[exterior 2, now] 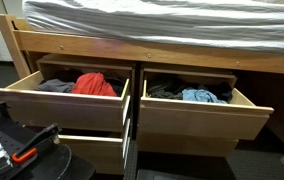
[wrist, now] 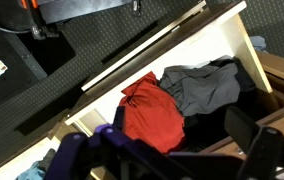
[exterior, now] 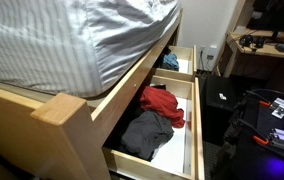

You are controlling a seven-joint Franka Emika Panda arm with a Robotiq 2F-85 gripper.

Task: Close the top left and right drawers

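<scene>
Both top drawers stand pulled out under the bed. The top left drawer [exterior 2: 77, 108] holds a red garment [exterior 2: 95, 84] and charcoal clothes [exterior 2: 54, 86]. The top right drawer [exterior 2: 197, 116] holds dark clothes and a light blue piece [exterior 2: 198, 96]. From the side, the nearer drawer [exterior: 195, 118] shows the red garment [exterior: 163, 104] and the charcoal heap [exterior: 146, 131]. The farther drawer [exterior: 185, 56] lies beyond it. In the wrist view my gripper [wrist: 179, 125] hangs open above this drawer's white base [wrist: 197, 45], over the red garment [wrist: 152, 112], holding nothing.
A striped mattress [exterior: 72, 40] on the pale-wood bed frame [exterior 2: 162, 55] overhangs the drawers. A lower left drawer [exterior 2: 92, 150] sticks out slightly. Black robot gear [exterior 2: 22, 150] sits at the front. A desk with equipment [exterior: 267, 45] stands beyond, over dark carpet [wrist: 22, 100].
</scene>
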